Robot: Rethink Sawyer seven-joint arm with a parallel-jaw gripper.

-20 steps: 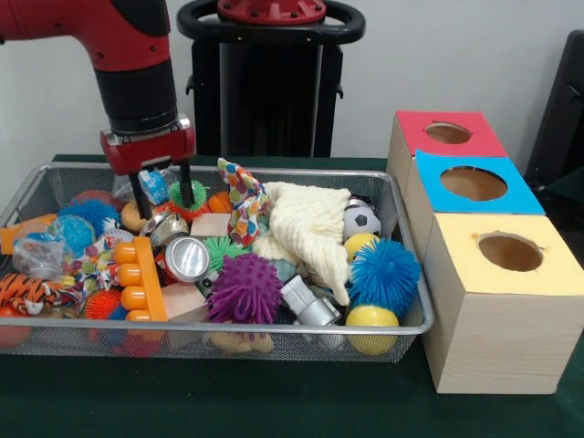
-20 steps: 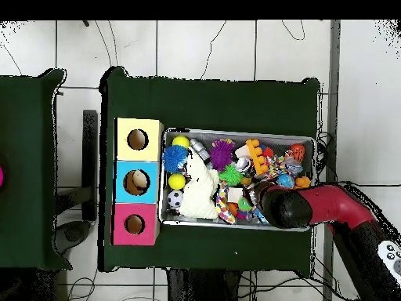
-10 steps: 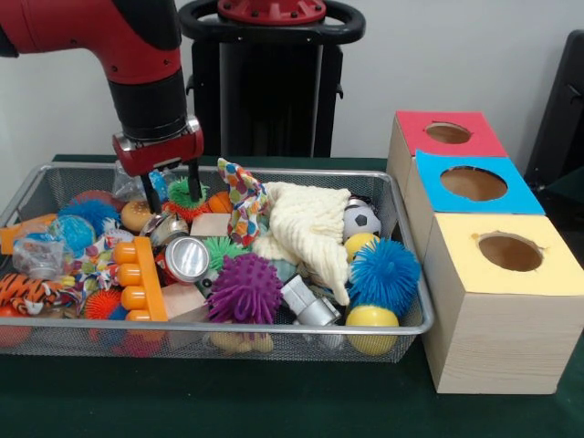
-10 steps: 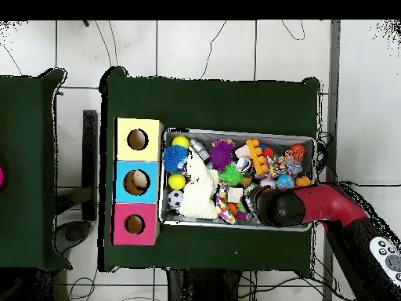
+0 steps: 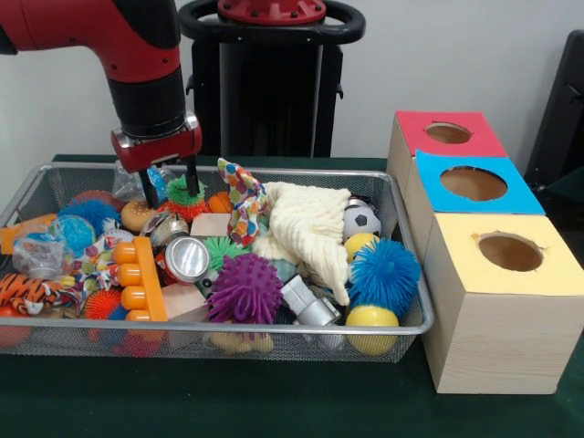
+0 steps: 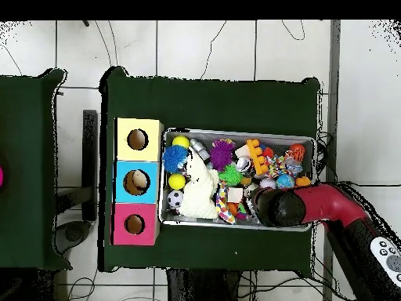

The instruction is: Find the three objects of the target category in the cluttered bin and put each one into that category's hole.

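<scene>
Bin (image 5: 401,324): silver wire mesh, shallow, stood on the green counter (image 5: 274,401) just beside a row of three pale wooden boxes; in the overhead view the bin (image 6: 308,141) lay between the boxes and the red arm (image 6: 329,205).

Hole (image 5: 474,183): round, blue surround, on the middle box, between the red-surround hole (image 5: 448,133) and the pale-yellow-surround hole (image 5: 510,252). Nothing showed in it. Overhead, the hole (image 6: 136,182) sat in the centre of the row.

Tool (image 5: 170,188): hung at the bin's far side, fingers moderately apart and pointing down, one in front of a green spiky ball (image 5: 187,193) with red spikes beneath, the other to its left. Whether the fingers touched it could not be told.

Bin contents, front view: purple spiky ball (image 5: 245,288), blue fuzzy ball (image 5: 384,272), cream knitted cloth (image 5: 308,228), patterned cloth (image 5: 244,199), small football (image 5: 361,220), two yellow balls (image 5: 371,321), metal can (image 5: 187,257), orange toy block (image 5: 140,278).
</scene>
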